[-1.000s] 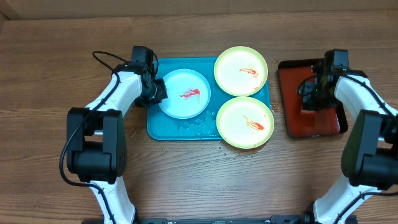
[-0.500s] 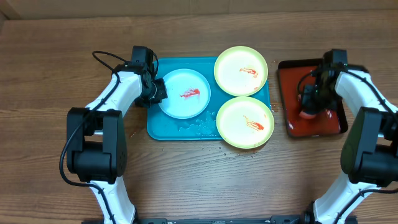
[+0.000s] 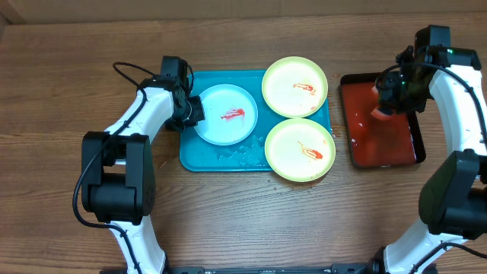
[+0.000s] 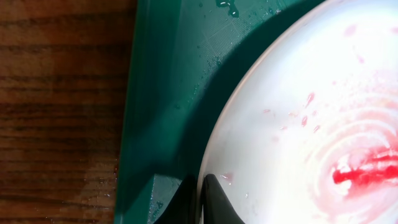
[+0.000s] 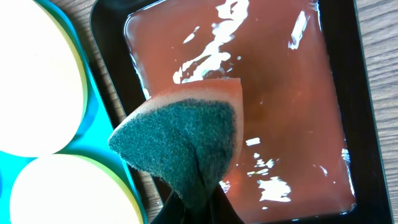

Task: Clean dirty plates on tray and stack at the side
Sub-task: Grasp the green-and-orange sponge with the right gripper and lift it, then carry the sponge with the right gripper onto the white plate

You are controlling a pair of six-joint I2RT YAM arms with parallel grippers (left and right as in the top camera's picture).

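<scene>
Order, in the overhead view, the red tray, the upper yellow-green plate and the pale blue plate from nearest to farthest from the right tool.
1. red tray, directly under the right tool.
2. upper yellow-green plate, at the turquoise tray's rear right corner.
3. pale blue plate, on that tray's left side.

The surface (image 3: 228, 228) is matt brown wood with plain grain. The tray (image 3: 199, 156) is smooth turquoise plastic, beaded with water toward 6 o'clock. The plates (image 3: 299, 150) look like smooth, faintly glossy plastic. The red tray (image 3: 384, 148) at 3 o'clock shines wet. The sponge (image 5: 186, 143) is orange foam with a rough green scouring face.
</scene>
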